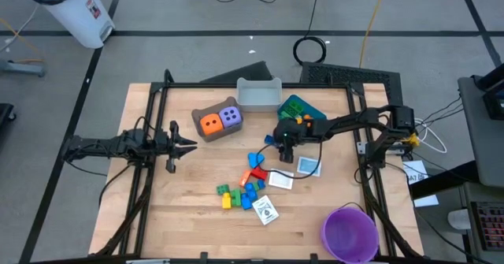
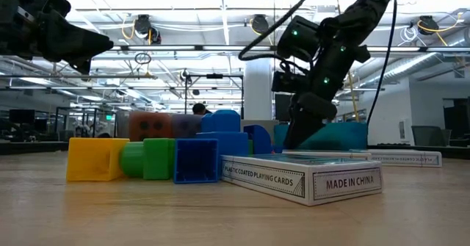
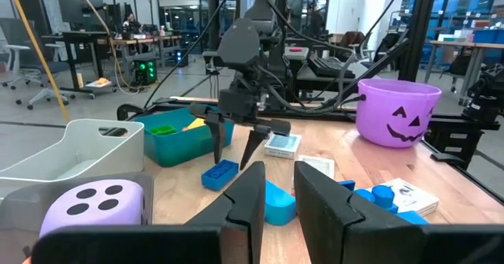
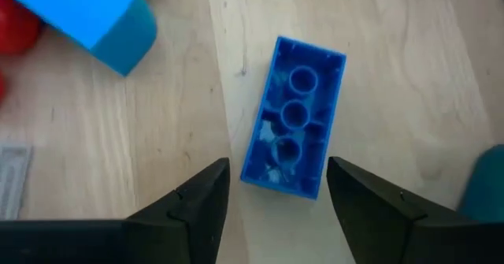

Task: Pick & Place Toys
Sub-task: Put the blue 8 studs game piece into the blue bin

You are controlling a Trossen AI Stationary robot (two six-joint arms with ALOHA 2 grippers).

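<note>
A blue brick (image 4: pixel 295 126) lies on the table with its hollow underside up. My right gripper (image 4: pixel 277 187) slants down over it, open. Its two fingers stand on either side of the brick's near end, and I see a thin gap on each side. In the high view this gripper (image 1: pixel 285 152) is right of the table's middle. My left gripper (image 1: pixel 186 144) waits level at the table's left, its fingers (image 3: pixel 250 197) a narrow gap apart with nothing between them. An orange die (image 1: pixel 210 123) and a purple die (image 1: pixel 230 116) sit in a brown bin. Several small bricks (image 1: pixel 242 189) lie heaped near the middle.
A grey bin (image 1: pixel 259 93) and a teal bin (image 1: pixel 301 106) stand at the far edge. The purple bowl (image 1: pixel 349 232) is at the near right corner. White cards (image 1: pixel 307 166) and card boxes (image 1: pixel 266 210) lie around the brick heap. A light blue piece (image 4: pixel 106 16) lies close to the brick.
</note>
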